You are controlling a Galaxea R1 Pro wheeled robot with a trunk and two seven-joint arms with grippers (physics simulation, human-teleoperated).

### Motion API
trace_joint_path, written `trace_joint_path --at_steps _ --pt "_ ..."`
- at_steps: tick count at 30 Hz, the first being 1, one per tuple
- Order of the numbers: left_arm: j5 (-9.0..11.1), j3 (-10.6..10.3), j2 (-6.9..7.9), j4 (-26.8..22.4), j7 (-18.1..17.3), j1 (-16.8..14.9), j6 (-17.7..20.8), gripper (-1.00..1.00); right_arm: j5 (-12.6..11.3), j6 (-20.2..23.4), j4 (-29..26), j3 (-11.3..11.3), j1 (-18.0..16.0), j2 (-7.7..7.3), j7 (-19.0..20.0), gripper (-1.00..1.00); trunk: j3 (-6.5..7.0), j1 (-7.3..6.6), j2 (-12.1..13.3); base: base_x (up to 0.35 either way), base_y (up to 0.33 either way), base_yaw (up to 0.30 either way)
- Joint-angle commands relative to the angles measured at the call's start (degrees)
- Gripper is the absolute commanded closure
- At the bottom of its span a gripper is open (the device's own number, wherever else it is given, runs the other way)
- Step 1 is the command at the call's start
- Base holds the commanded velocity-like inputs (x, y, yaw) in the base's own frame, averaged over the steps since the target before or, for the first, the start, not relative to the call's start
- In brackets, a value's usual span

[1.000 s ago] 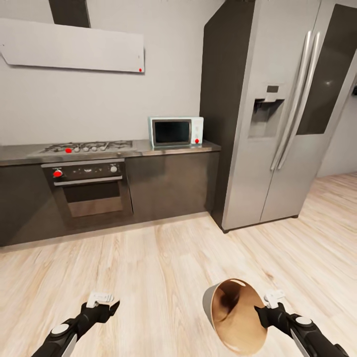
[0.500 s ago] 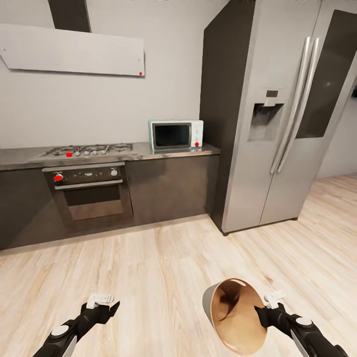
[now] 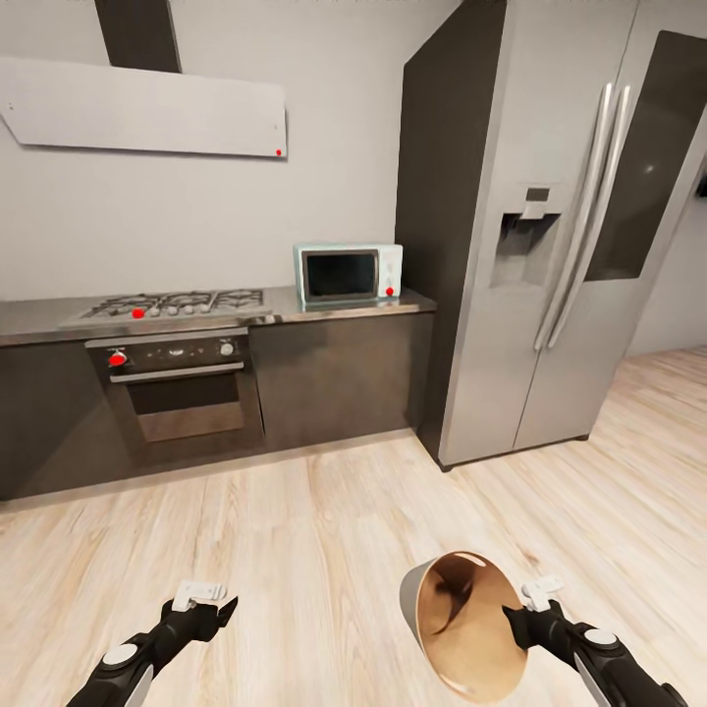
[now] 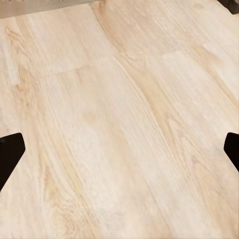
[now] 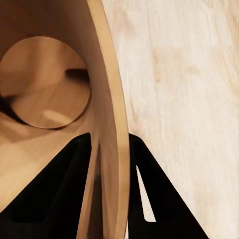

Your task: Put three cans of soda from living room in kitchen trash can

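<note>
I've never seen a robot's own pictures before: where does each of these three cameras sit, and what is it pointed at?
Head view: on the head, facing the kitchen's oven and fridge; both arms show, the right hand gripping the bin.
Left wrist view: by the left hand, looking down at the wood floor; open fingertips at the edges.
Right wrist view: by the right hand, looking into the bin's copper inside; fingers straddle its rim.
Shared: bin and floor.

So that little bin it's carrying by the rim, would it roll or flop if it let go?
The bin looks stiff: its thin wall keeps a clean curve where the right gripper pinches it. It is probably light, since one rim pinch holds it tilted. Round and tapered, it would likely roll in a curve on the wood floor if dropped sideways.
</note>
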Motion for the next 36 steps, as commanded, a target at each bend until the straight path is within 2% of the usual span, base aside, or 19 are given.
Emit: trace_joint_path --at_steps 1,19,25,32,36 --pt "0.01 -0.03 0.00 0.01 0.00 0.00 0.00 -1.00 -0.41 0.04 -0.09 -0.08 -0.03 0.05 0.22 1.00 0.19 -0.23 0.41 0.000 0.000 0.000" --pt "0.02 -0.06 -0.02 0.12 0.02 0.00 0.06 -1.00 -0.45 0.08 -0.18 -0.08 -0.01 0.26 0.07 1.00 3.42 -4.18 7.63 0.000 0.000 0.000" --pt "0.04 0.01 0.00 -0.12 0.01 0.00 0.01 -1.00 -0.54 0.12 -0.06 0.09 -0.01 0.38 0.27 1.00 3.38 -4.18 7.63 0.000 0.000 0.000" --pt "0.05 -0.04 -0.07 -0.18 0.06 0.00 0.03 -1.00 -0.43 0.23 0.02 0.06 -0.01 1.50 0.09 1.00 2.87 -4.18 7.63 0.000 0.000 0.000" --pt "0.03 -0.03 -0.19 -0.04 0.08 0.00 0.14 -1.00 -0.41 0.23 0.04 0.05 -0.01 1.63 0.13 1.00 3.24 -5.06 9.24 0.000 0.000 0.000"
